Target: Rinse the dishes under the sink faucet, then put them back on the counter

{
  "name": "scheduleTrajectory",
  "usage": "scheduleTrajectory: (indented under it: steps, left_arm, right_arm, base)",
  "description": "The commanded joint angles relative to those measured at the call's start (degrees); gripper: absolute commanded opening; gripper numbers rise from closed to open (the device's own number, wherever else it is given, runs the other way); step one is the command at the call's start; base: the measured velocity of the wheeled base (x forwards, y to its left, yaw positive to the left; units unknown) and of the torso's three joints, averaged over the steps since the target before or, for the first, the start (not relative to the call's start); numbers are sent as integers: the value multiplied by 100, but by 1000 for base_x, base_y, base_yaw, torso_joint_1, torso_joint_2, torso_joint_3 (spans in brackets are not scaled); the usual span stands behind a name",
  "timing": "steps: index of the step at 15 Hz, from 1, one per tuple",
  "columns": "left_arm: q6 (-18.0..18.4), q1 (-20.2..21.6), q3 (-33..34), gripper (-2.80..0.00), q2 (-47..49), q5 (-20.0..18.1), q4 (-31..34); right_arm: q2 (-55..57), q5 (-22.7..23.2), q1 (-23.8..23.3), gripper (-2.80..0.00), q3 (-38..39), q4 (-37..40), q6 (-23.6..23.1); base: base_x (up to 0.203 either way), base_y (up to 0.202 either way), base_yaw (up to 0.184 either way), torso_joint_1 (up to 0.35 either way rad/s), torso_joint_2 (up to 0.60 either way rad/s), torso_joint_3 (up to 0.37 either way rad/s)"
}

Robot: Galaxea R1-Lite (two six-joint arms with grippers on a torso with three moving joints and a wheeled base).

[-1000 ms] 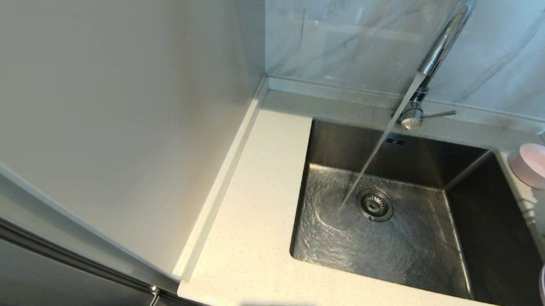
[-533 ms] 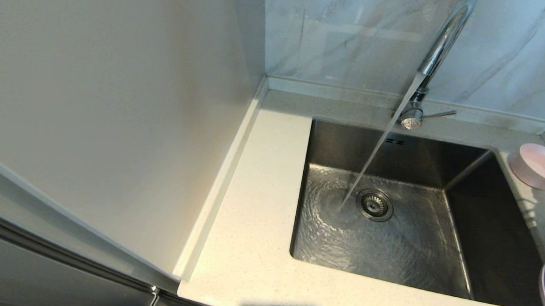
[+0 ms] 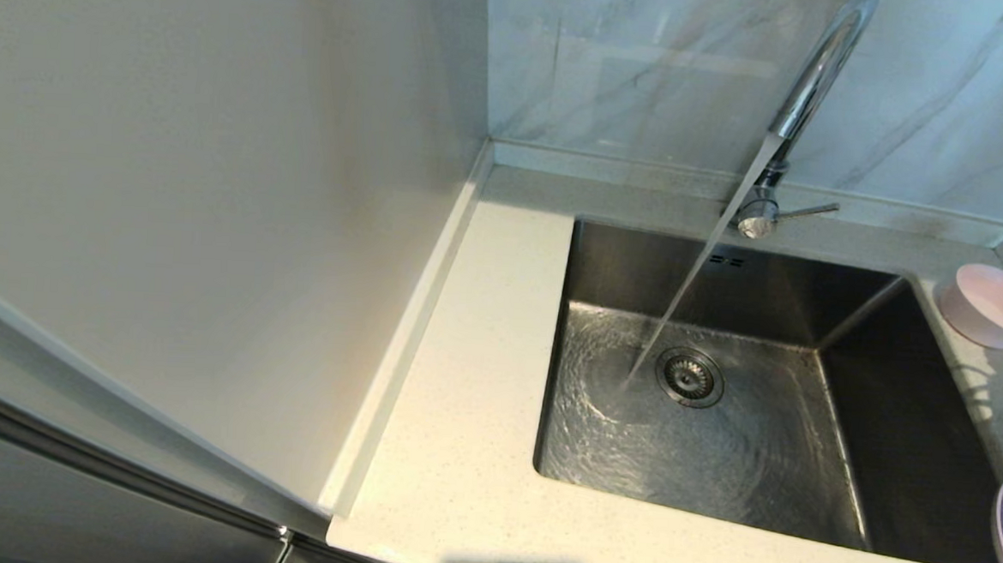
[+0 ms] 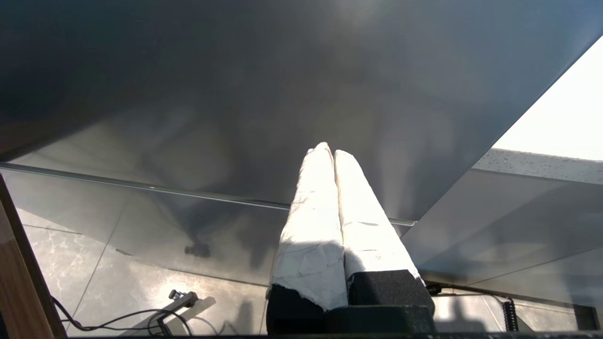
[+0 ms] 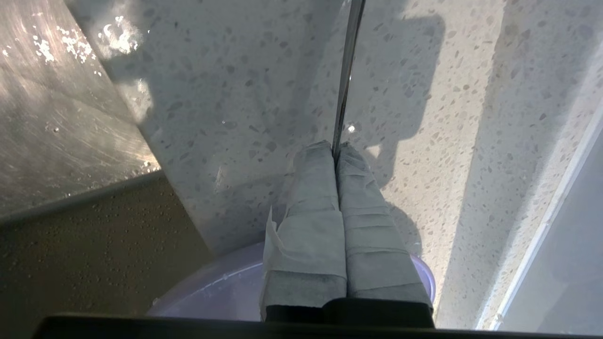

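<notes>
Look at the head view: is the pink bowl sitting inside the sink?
No, the pink bowl rests on the counter beside the sink, past its right rim.

Pale grey marble-veined wall tiles (image 3: 650, 75) behind, meeting a plain off-white side panel (image 3: 196, 214) at a corner. Glossy grey stone floor tiles (image 4: 141, 282) below, black cable (image 4: 108, 320) trailing across them. Strong sunlight from the right.
</notes>
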Motion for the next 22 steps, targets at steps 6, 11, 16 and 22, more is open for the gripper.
scheduleTrajectory:
  steps: [6,11,16,22]
  left_arm:
    - [0,0,0,-280,0,1,0]
    - [0,0,0,-280,0,0,0]
    - [0,0,0,-280,0,0,0]
    - [0,0,0,-280,0,-3,0]
  right_arm:
    - [-71,-7,-9,-280,-365,24,-10]
    - [-338,-23,-9,-280,-520,21,-107]
    - [-643,-42,-9,-280,-481,16,-113]
    - [-752,-52,-112,-280,-517,-37,-112]
  base:
    - [0,0,0,0,0,0]
    - [0,0,0,0,0,0]
    - [0,0,0,0,0,0]
    - [0,0,0,0,0,0]
